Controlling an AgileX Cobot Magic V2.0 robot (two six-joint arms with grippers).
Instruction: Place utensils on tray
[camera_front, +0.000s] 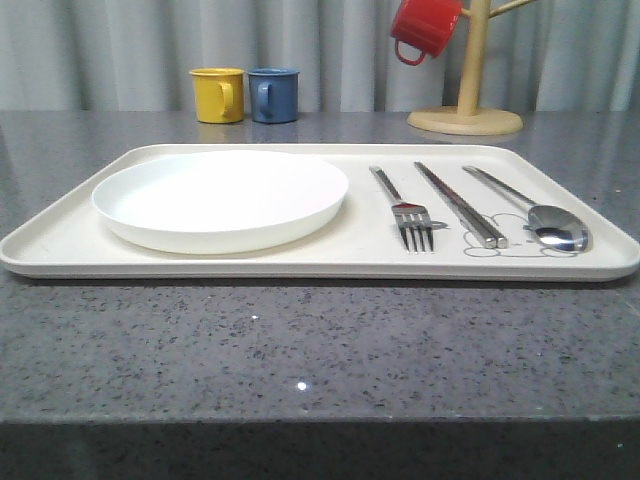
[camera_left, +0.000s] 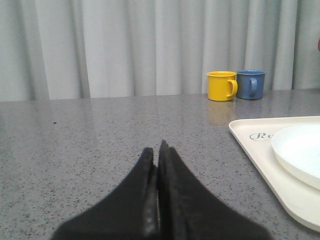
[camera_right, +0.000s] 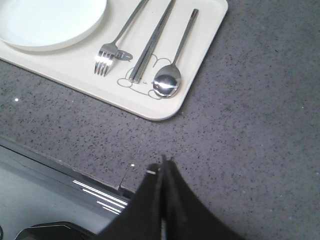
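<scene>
Seen in the front view: large flat cream plastic tray (camera_front: 60, 245) with rounded corners and a low rim, lying across the middle of the frame on the grey speckled stone table (camera_front: 300, 350). On its left half, a round white plate (camera_front: 220, 198). On its right half, lying side by side and not touching: slim silver four-tined fork (camera_front: 405, 212), pair of flat straight silver chopsticks (camera_front: 460, 205), silver oval-bowled spoon (camera_front: 535, 212), in this order from left to right. Chopstick tips and spoon bowl resting on a thin grey drawing printed on the tray.

At upper left of the frame, beyond the tray, a yellow mug (camera_front: 218, 95) just beside a blue mug (camera_front: 273, 95). At upper right, a red mug (camera_front: 424, 28) hanging on a pale wooden mug tree (camera_front: 466, 100).

In the left wrist view: black left gripper (camera_left: 158, 150) at bottom centre, fingers pressed together, grasping nothing, over bare table. Tray corner with the plate at the right edge of the frame, apart from the fingertips.

In the right wrist view: black right gripper (camera_right: 164, 162) at bottom centre, also closed and empty, over the table near its front edge. All three utensils at the upper part of the frame, on the tray, well apart from the gripper; spoon nearest to it.
</scene>
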